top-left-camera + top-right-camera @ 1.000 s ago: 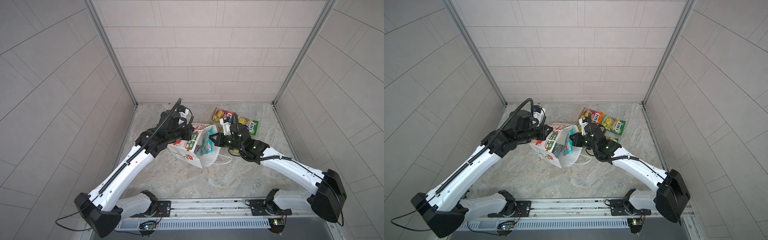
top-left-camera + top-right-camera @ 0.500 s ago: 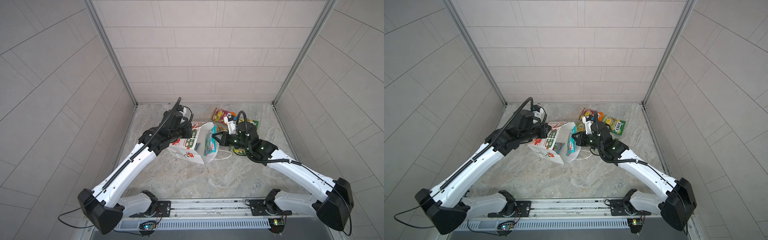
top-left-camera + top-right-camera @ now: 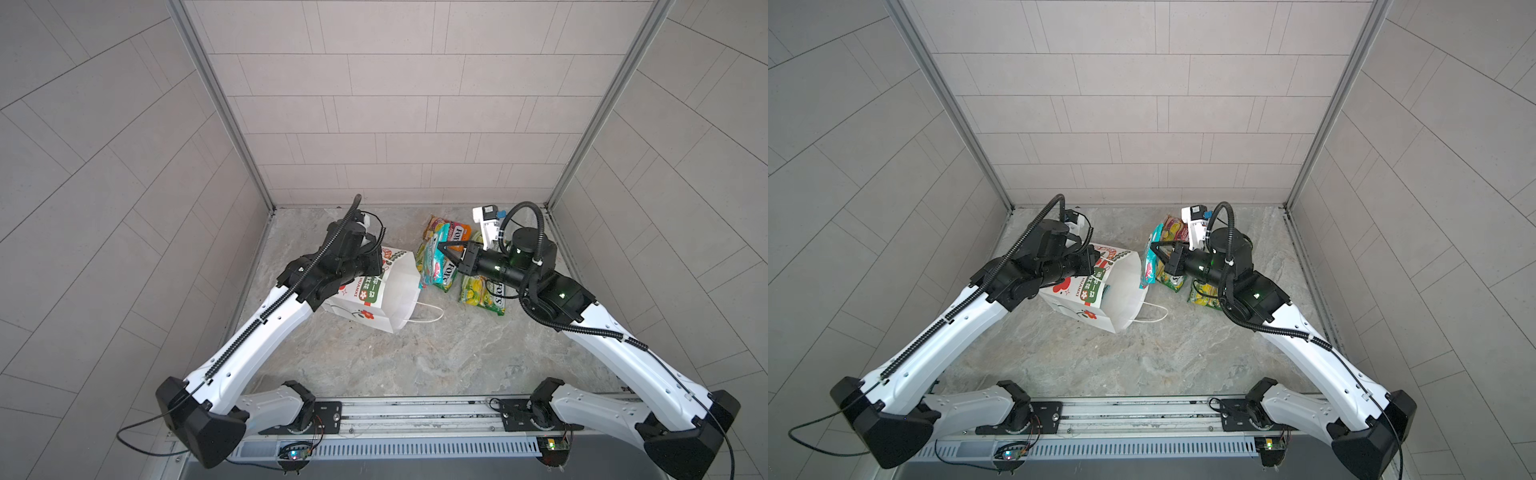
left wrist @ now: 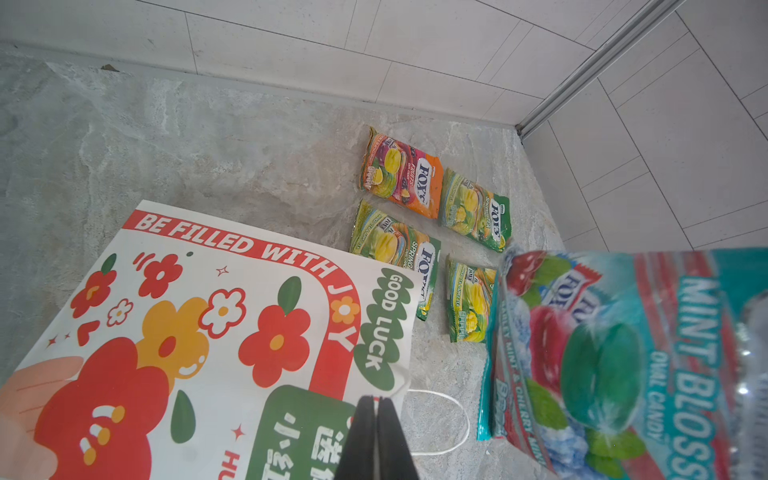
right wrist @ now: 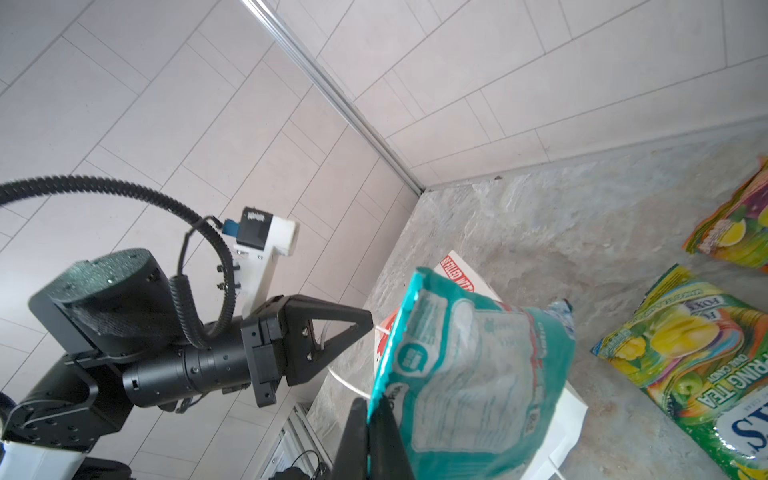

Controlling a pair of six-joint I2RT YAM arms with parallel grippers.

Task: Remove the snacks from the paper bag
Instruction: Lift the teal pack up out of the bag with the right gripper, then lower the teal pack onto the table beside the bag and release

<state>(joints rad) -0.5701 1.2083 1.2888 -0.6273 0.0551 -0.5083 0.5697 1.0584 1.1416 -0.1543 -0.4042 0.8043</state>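
Held: teal packet (image 5: 469, 374), clamped in right gripper (image 5: 369, 405), hanging upright beside bag (image 3: 399, 291) mouth, frame centre. Bag's cord handle: pinched in closed left gripper (image 4: 376, 401). Left wrist view alone shows orange packet (image 4: 401, 178) and three green packets (image 4: 395, 245) whole, upper right. Floor (image 3: 415, 353) below lies open.

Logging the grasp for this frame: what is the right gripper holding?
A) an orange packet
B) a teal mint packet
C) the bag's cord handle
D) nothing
B: in the right wrist view, the right gripper is shut on one edge of the teal mint packet.
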